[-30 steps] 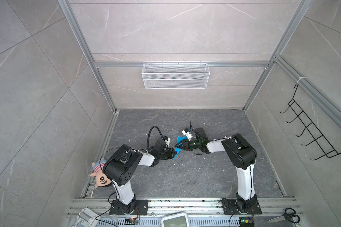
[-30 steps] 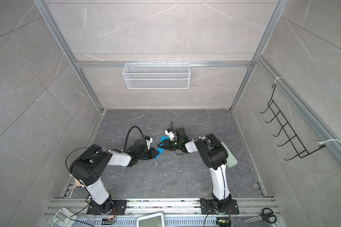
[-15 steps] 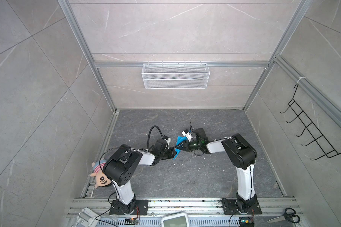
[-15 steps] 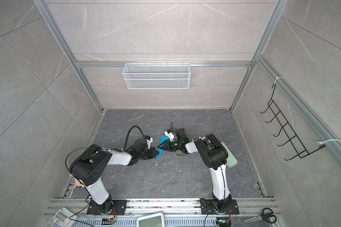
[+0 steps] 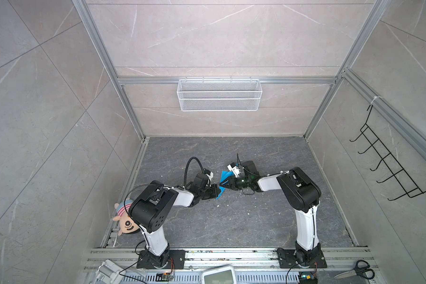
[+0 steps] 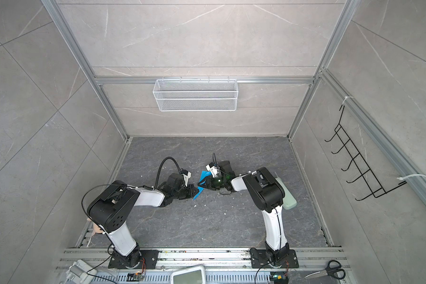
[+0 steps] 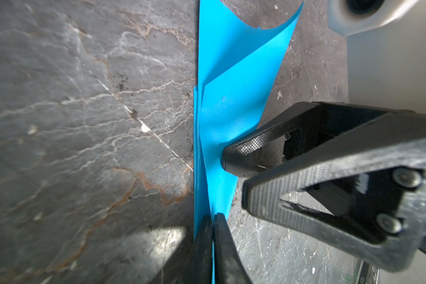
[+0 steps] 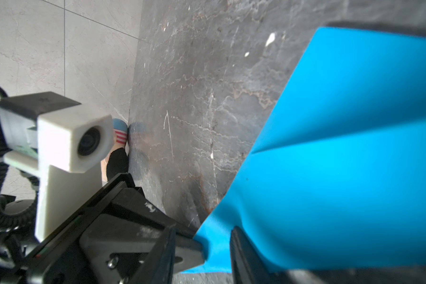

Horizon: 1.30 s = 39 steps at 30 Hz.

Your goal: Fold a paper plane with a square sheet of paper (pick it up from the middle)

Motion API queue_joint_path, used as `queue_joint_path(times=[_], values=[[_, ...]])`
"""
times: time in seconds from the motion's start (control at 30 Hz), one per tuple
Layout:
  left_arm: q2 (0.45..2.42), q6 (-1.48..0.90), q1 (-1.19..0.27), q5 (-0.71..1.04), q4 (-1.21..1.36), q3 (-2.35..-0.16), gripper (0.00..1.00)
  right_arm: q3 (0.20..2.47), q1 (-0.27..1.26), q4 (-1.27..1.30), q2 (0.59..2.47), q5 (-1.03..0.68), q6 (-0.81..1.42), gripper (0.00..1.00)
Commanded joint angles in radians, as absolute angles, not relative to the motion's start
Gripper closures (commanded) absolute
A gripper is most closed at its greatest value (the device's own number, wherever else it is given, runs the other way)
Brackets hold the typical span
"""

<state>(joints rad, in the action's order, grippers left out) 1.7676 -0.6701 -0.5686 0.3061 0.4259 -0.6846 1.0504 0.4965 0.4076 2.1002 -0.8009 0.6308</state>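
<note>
Left wrist view tells me the most. The left gripper (image 7: 213, 220) is pinched tight on the blue paper (image 7: 231, 98) at bottom centre. The paper is folded, with thin layers stacked along a straight crease running up mid-frame and the top corner curled. The right gripper (image 7: 237, 177) enters from the right, black with a cross-hatch texture. Its jaws are partly apart and one jaw touches the paper face; I see no clamp.

Right wrist view shows other things. The paper fills the right half, smooth and matte, with one soft crease. The right gripper's own jaws are mostly cut off, so I can't tell from here whether the sheet sits between them. The left gripper meets the paper's corner at bottom centre. At left are the white-housed left wrist camera (image 8: 84, 140) and a striped plush toy (image 8: 119, 137) at the edge of the stone floor (image 8: 194, 98).

In both top views the paper is a small blue sliver mid-floor between the two gripper tips, folds unreadable. A pale green pad (image 6: 288, 199) shows beside the right arm in a top view. The plush toy's face shows in a top view at lower left, half under the left arm.
</note>
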Motion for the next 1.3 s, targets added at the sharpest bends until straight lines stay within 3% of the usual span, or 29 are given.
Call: queue_joint_path(times=[0.0,0.13,0.27,0.67,0.93,1.1,1.27], values=[[1.733,-0.657,-0.563,0.271,0.312,-0.689,0.83,1.056,0.498,0.285,2.132,-0.732,0.602,0.6],[1.654,-0.653,-0.563,0.297,0.239,-0.695,0.74,1.055,0.499,0.256,2.129,-0.729,0.598,0.61],[1.629,-0.669,-0.564,0.334,0.217,-0.689,0.75,1.055,0.497,0.244,2.124,-0.727,0.598,0.61],[1.668,-0.673,-0.565,0.348,0.193,-0.701,0.93,1.058,0.498,0.252,2.136,-0.727,0.608,0.61],[1.688,-0.66,-0.581,0.347,0.163,-0.702,0.96,1.055,0.498,0.256,2.14,-0.724,0.618,0.62],[1.684,-0.638,-0.589,0.333,0.104,-0.732,0.93,1.055,0.498,0.253,2.143,-0.719,0.621,0.61],[1.591,-0.624,-0.586,0.279,0.016,-0.761,0.75,1.052,0.499,0.253,2.14,-0.712,0.626,0.61]])
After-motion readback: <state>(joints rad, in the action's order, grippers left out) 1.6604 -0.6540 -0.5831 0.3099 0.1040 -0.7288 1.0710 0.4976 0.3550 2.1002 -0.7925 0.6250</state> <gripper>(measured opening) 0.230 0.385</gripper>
